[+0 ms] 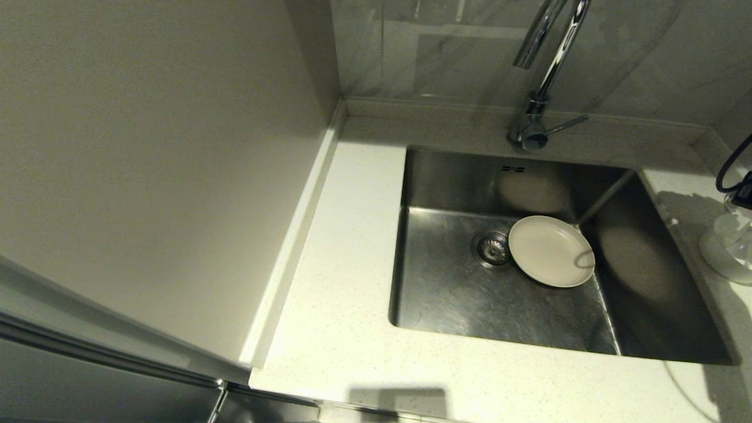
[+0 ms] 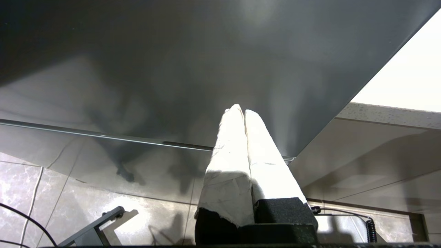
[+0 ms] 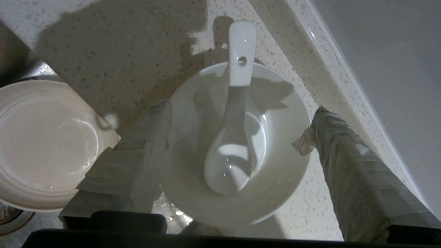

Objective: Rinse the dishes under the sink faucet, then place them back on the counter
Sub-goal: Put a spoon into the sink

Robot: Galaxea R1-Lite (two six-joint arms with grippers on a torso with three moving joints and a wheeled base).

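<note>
The cream-white plate (image 1: 551,251) lies flat in the steel sink (image 1: 458,176), next to the drain strainer (image 1: 491,248), and also shows in the right wrist view as the plate (image 3: 44,144). At the sink's right rim, over the counter (image 1: 341,294), my right gripper (image 3: 240,110) straddles the small white bowl (image 3: 282,179), with a finger touching the rim on each side. The soup spoon (image 3: 234,137) rests inside the bowl. In the head view only an edge of this gripper (image 1: 737,229) shows. My left gripper (image 2: 240,111) is shut and empty, parked low beside a dark cabinet front.
The chrome faucet (image 1: 552,64) arches over the back of the sink, its lever (image 1: 567,124) pointing right. A tall pale wall panel (image 1: 147,176) borders the counter on the left. A black cable (image 1: 725,170) hangs at the right edge.
</note>
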